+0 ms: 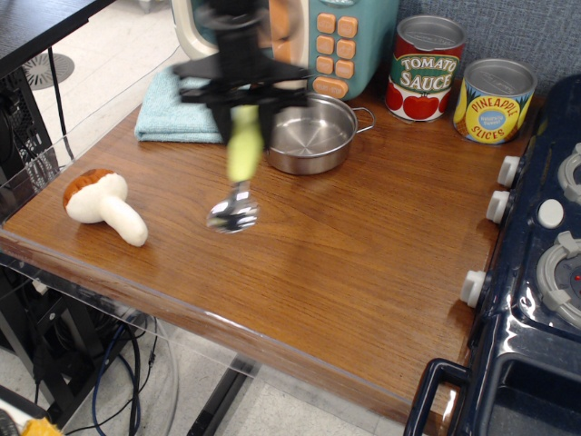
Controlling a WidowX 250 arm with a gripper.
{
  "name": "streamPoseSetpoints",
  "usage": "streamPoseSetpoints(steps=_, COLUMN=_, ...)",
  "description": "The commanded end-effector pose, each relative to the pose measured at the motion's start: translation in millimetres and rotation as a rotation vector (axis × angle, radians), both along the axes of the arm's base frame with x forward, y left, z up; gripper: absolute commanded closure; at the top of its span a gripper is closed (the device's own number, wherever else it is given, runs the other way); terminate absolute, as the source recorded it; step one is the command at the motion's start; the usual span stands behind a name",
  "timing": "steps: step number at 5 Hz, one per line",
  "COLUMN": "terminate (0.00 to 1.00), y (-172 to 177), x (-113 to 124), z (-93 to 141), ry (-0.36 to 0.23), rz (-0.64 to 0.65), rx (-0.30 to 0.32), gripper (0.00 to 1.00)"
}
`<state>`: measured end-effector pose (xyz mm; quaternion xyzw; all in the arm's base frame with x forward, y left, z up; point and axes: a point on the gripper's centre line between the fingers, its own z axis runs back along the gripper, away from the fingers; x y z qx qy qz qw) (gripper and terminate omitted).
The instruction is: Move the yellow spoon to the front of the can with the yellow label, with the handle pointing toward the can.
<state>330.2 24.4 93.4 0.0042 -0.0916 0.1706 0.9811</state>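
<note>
Yellow spoon (pixel 238 163) hangs bowl-down above the table (pixel 363 236), clamped in the gripper (pixel 243 113).
</note>
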Motion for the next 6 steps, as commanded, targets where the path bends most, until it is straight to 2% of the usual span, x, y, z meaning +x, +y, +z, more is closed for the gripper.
streamPoseSetpoints(steps=1, terminate=0.0, y=-78.3, x=44.3, z=22.6, ry=-0.065, rz=-0.138, rx=-0.029, gripper=1.0)
streamPoseSetpoints(steps=3, terminate=0.0, y=-129.9, x=86.7, z=-1.8, ry=-0.019, rz=-0.198, rx=-0.03, gripper=1.0)
streamPoseSetpoints(steps=4, terminate=0.0, y=-131.7, x=95.2, z=-20.9, ry=-0.004, rz=-0.198, rx=-0.028, gripper=1.0)
streamPoseSetpoints(steps=5, terminate=0.0, y=-137.9, x=103.3, z=-39.0, ry=-0.002, rz=-0.241, rx=-0.056, gripper=1.0)
streamPoseSetpoints(steps=6, terminate=0.0, y=-144.6, x=114.4, z=-47.9, ry=-0.007, rz=-0.268, rx=-0.061, gripper=1.0)
